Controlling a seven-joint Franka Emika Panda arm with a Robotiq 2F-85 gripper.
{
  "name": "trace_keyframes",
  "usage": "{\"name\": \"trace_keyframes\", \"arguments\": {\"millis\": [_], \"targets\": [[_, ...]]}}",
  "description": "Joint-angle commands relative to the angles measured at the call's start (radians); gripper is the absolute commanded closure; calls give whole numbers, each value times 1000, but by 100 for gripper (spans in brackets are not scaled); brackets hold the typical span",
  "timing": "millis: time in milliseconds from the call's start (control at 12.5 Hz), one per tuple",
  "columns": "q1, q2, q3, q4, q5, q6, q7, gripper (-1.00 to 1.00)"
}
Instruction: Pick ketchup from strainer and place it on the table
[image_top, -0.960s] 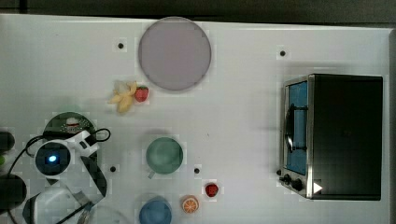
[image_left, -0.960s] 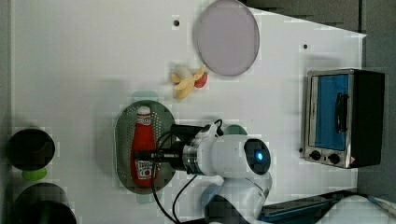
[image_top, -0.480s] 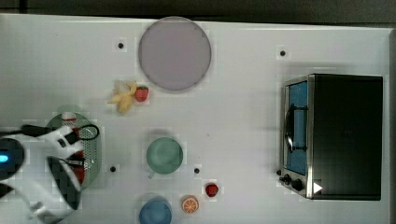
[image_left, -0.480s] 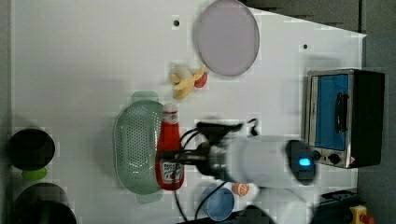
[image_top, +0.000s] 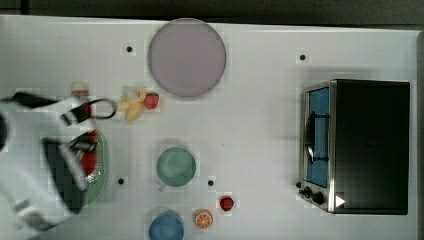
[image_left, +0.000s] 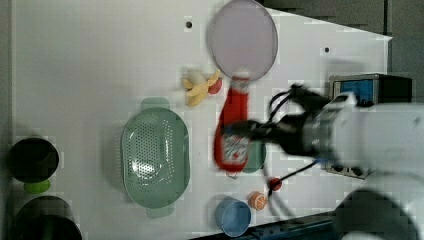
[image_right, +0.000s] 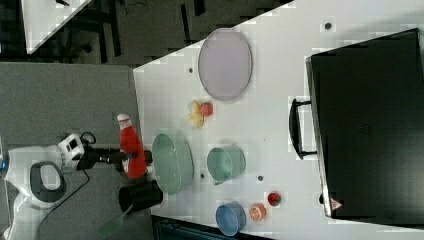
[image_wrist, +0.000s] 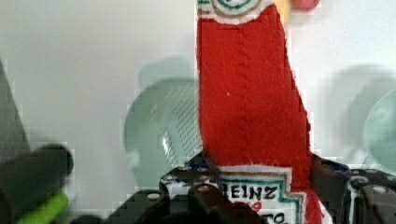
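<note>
Firmly claw (image_left: 245, 132) — around ketchup (image_left: 235, 125)

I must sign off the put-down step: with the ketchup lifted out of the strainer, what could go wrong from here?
1. The gripper holds the ketchup only at its label end, so the long bottle might tilt or slip.
2. The green cup, banana and strawberry crowd the table near the strainer; a careless descent could knock them.
3. Released upright, the narrow bottle may topple.

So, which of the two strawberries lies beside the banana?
The strawberry near the plate touches the banana. The other strawberry lies beside the orange slice.
</note>
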Motion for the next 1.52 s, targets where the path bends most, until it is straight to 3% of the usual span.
{"name": "trace_keyframes", "arguments": {"millis": [80,320,640,1120,1360,1440,1520], "targets": [[-81,3,-164,-9,-31,-29,-196,-18],[-90,3,-294,-19,-133,-30,-333,-18],[-91,2,-405,-99,-140,-23,-354,-18],[-91,27,-469,-333,-141,283,-360,-18],[-91,101,-475,-380,-141,383,-360,-18],[-91,135,-476,-381,-141,416,-360,-24],[-91,164,-478,-383,-141,451,-360,-43]]}}
